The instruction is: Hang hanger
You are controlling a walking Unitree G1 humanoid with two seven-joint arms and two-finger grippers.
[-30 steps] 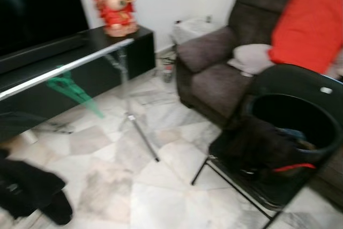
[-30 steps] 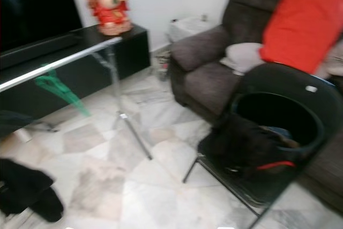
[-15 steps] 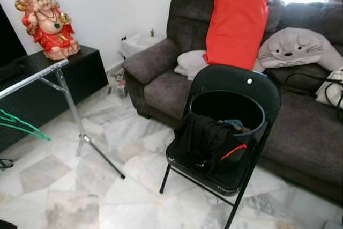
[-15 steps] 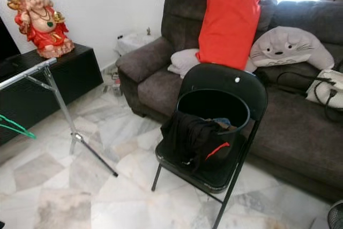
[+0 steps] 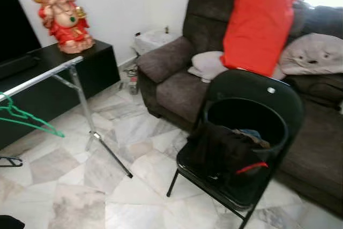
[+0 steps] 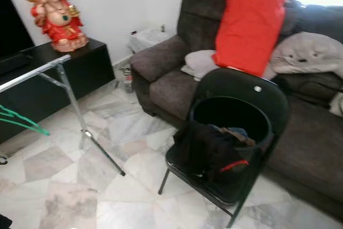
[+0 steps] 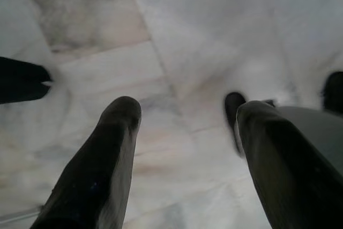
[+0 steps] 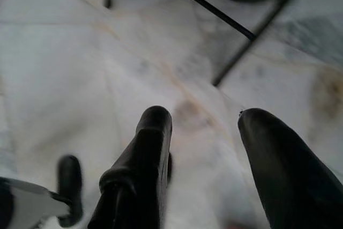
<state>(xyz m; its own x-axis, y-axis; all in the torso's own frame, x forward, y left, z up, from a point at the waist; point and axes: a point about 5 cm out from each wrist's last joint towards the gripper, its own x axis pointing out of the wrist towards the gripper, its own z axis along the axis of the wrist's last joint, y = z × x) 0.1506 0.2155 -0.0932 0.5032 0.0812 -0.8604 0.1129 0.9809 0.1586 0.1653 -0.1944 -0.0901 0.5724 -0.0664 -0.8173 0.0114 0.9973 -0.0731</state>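
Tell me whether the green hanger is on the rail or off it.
On it. The green hanger hangs from the silver rail of the clothes rack, its hook over the rail near the picture's edge.

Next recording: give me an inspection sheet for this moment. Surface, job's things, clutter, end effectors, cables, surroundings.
Surface: pale marble tile floor.
Job's things: green plastic hanger hanging on the silver metal clothes rail.
Clutter: round black laundry basket with dark clothes draped over its rim, on a black folding chair.
End effectors: left end effector open, empty, pointing at the floor; right end effector open, empty, above the floor near the chair's legs.
Cables: nothing clearly seen.
Surroundings: dark brown fabric sofa with red cushion and grey plush pillow; red and gold figurine on a black low cabinet.
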